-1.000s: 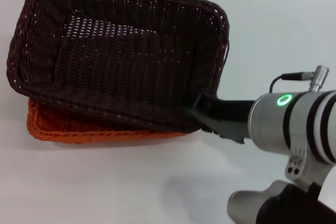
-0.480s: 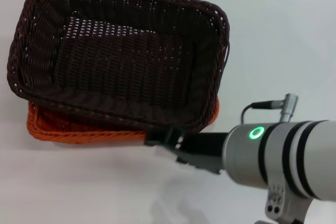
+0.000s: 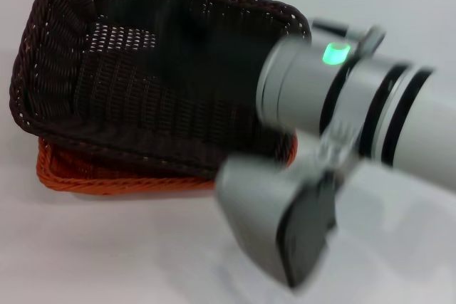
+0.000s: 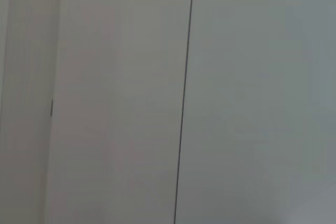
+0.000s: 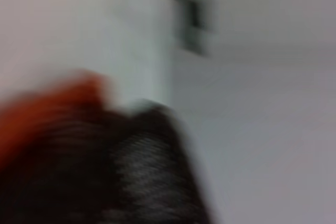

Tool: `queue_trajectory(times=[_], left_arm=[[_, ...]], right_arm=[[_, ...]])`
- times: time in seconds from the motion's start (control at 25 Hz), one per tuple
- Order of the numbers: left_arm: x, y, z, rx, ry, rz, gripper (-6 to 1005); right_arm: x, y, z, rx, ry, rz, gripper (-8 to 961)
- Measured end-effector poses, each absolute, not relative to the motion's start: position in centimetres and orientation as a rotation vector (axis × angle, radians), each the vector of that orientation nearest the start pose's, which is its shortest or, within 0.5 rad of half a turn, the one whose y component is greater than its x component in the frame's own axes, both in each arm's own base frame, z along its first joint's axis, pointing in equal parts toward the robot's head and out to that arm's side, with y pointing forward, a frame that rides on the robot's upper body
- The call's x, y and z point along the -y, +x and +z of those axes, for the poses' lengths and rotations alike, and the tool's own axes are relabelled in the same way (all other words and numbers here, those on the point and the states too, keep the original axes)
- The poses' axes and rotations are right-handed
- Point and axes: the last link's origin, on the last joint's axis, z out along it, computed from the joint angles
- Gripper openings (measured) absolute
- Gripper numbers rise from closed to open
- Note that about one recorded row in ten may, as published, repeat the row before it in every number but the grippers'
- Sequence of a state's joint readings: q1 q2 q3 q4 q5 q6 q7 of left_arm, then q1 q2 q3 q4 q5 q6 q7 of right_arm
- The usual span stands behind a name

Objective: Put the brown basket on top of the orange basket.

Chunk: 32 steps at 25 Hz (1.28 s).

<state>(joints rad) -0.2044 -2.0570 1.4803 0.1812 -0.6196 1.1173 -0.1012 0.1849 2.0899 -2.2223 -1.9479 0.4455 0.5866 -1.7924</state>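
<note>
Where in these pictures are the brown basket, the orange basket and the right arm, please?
brown basket [image 3: 142,97]: head view, on its woven inner floor.
orange basket [image 3: 107,181]: head view, on its near rim below the brown one.
right arm [image 3: 370,115]: head view, on its grey wrist housing.

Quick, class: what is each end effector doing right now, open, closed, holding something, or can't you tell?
Left end effector: not in view.
Right end effector: cannot be told; its fingers are not visible in any view.
</note>
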Motion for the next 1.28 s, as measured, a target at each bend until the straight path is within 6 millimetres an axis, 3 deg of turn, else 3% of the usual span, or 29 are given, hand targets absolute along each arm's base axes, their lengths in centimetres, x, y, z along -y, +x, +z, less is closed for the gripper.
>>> queue_trajectory(times=[0.2,0.4,0.56,0.6,0.72,0.8,0.84,0.88,0.92,1.04,1.08,1.12,1.24,1.28], left_arm=[[-24.2,-44.8,8.3,0.743,-0.925,-0.453,666],[-24.2,-44.5,8.7,0.726,-0.904,-0.493,666],[-24.5,-44.2,8.7,0.71,-0.914,-0.497,666],[-24.7,-44.2,9.0,0.702,-0.916,-0.497,666],[-24.8,-44.2,9.1,0.7,-0.916,-0.498,665],[-24.8,-44.1,9.1,0.697,-0.916,-0.499,665],[-24.9,-44.1,9.2,0.696,-0.916,-0.501,665],[-24.9,-44.1,9.2,0.7,-0.916,-0.503,665],[-24.9,-44.1,9.2,0.7,-0.916,-0.503,665],[-24.9,-44.2,9.2,0.699,-0.916,-0.501,665],[-24.9,-44.2,9.2,0.698,-0.916,-0.5,665],[-24.9,-44.2,9.2,0.696,-0.917,-0.498,665],[-24.9,-44.2,9.3,0.697,-0.914,-0.499,665],[-24.8,-44.2,9.4,0.697,-0.909,-0.503,665]], right_arm=[[-28.4,1.3,-2.8,0.996,-1.785,0.229,679],[-30.6,3.9,0.4,0.518,-1.553,0.394,679],[-31.1,6.0,0.7,0.309,-1.476,0.512,679],[-30.7,7.7,1.1,0.183,-1.412,0.661,679],[-30.4,8.3,1.3,0.158,-1.384,0.713,679],[-29.5,9.9,1.7,0.122,-1.324,0.823,679],[-29.1,10.8,1.8,0.119,-1.301,0.856,679],[-28.0,13.1,1.9,0.115,-1.24,0.949,679],[-28.0,13.1,1.9,0.115,-1.24,0.949,679],[-26.4,16.8,2.5,0.087,-1.159,1.146,680],[-25.5,19.5,3.1,0.058,-1.133,1.272,680],[-25.5,19.5,3.1,0.058,-1.133,1.272,680],[-25.3,22.5,3.7,-0.007,-1.126,1.323,680],[-25.5,24.3,3.6,-0.047,-1.148,1.257,680]])
